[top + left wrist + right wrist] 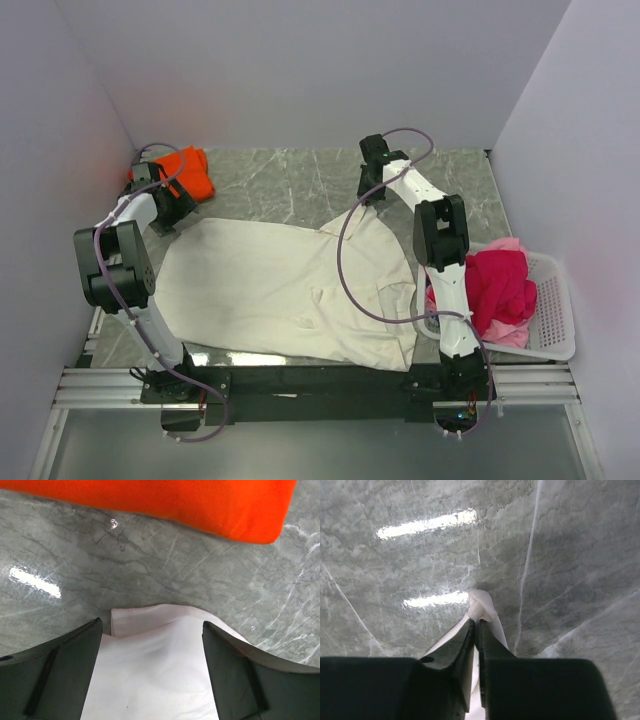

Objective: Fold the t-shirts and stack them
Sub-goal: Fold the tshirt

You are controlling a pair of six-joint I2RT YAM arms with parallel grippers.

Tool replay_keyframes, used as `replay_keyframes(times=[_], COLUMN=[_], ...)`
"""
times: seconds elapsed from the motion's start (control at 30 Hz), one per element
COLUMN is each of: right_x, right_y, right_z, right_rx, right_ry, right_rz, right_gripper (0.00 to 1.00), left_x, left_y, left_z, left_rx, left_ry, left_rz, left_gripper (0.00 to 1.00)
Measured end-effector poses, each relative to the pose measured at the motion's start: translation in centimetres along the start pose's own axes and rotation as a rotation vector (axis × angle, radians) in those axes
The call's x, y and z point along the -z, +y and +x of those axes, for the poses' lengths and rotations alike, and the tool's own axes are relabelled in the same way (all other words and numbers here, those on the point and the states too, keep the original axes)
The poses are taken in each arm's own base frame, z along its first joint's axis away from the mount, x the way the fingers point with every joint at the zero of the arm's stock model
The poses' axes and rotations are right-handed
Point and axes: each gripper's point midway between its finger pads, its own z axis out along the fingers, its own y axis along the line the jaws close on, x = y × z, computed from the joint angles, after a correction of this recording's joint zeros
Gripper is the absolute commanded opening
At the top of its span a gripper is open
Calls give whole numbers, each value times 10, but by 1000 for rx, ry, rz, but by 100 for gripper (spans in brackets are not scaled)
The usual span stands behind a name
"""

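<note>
A grey marble bench [300, 180] carries a cream t-shirt [270, 290] spread flat across mid-frame. At lower right, a white basket [555, 300] holds a red t-shirt [500, 285] over a pink t-shirt [505, 336]. An orange t-shirt [190, 172] lies upper left. The left fingers [85, 645] stand apart over the cream t-shirt's corner. The right fingers [470, 635] are clamped on a pinch of its cloth.

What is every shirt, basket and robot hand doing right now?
cream t-shirt, spread out on the table, unfolded.
orange t-shirt, folded, at the far left corner.
basket, upright, holding shirts.
red t-shirt, crumpled in the basket.
pink t-shirt, crumpled under the red one.
left gripper, open over a cream corner.
right gripper, shut on the cream t-shirt's edge.
</note>
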Motion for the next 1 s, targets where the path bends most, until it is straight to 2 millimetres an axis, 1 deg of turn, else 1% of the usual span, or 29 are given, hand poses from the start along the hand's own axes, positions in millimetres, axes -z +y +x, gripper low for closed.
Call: replay_keyframes(times=[0.07,0.23,0.3,0.4,0.5,0.57,0.7,0.8,1.0], right_x=[0,1,1,3,8,14,27,30,31], right_y=[0,1,1,0,0,0,2,4,6], right_z=[0,-1,-1,-1,-2,-4,-10,-12,-10], right_rx=[-2,-7,-7,-10,-13,-15,-18,-19,-29], right_ry=[-1,-1,-2,0,-2,-6,-25,-28,-20], right_rz=[-1,-1,-1,0,-2,-7,-21,-29,-38], right_gripper=[0,0,0,0,0,0,0,0,0], left_x=[0,-4,-8,-15,-22,-27,-30,-29,-32], left_y=[0,2,-3,-15,-21,-17,-10,-9,-5], left_z=[0,-3,-6,-8,-4,1,6,7,21], left_rx=[-6,-44,-84,-140,-176,-192,-199,-201,-204], left_ry=[-1,-11,-22,-34,-29,-11,15,19,56], left_rz=[-1,-32,-54,-69,-80,-93,-113,-113,-107], left_gripper=[86,84,83,79,75,71,69,68,66])
